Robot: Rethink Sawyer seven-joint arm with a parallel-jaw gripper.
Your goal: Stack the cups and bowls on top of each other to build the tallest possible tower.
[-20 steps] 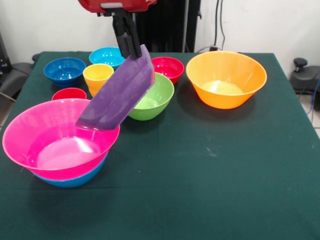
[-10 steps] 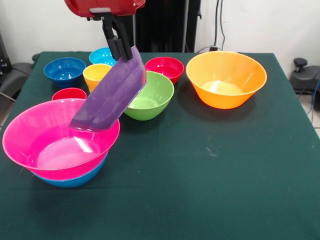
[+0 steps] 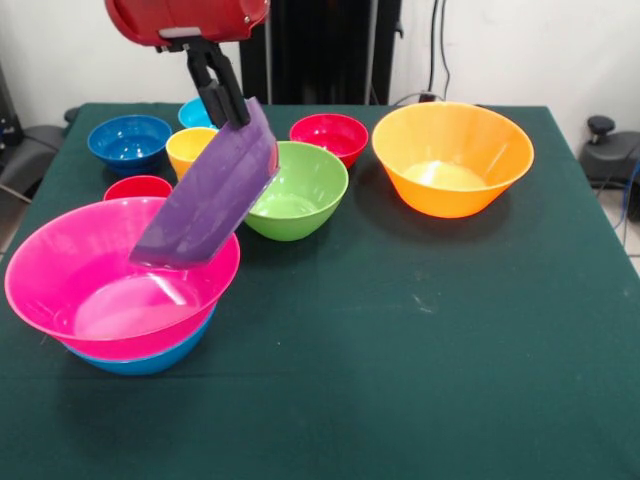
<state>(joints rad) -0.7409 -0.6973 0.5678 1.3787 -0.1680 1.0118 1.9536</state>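
Over the left half of the tabletop [image 3: 420, 330] I see the claw [image 3: 228, 108] clamped on the rim of the purple bowl [image 3: 205, 195], which hangs steeply tilted, opening turned away from the camera. Its lower edge sits above the pink bowl [image 3: 110, 275], over that bowl's right inner wall; can't tell if they touch. Pink bowl is nested in a medium blue bowl [image 3: 150, 358], only a crescent of blue showing underneath; that 2-bowl pile is the tower so far, at the front left.

Behind the pile: red cup [image 3: 138, 187], only its rim visible past the pink bowl. Yellow-orange cup [image 3: 192, 147] stands upright just behind that, partly covered by the purple bowl. Dark blue bowl [image 3: 129, 140] far left at the back, light blue bowl [image 3: 197, 111] beside it, mostly hidden by the claw. Green bowl [image 3: 300, 190] sits mid-table, just right of the purple bowl, small red bowl [image 3: 328, 135] behind it and close. Orange bowl [image 3: 452, 157] stands alone to the right, well apart from the rest. All resting bowls upright, openings up.
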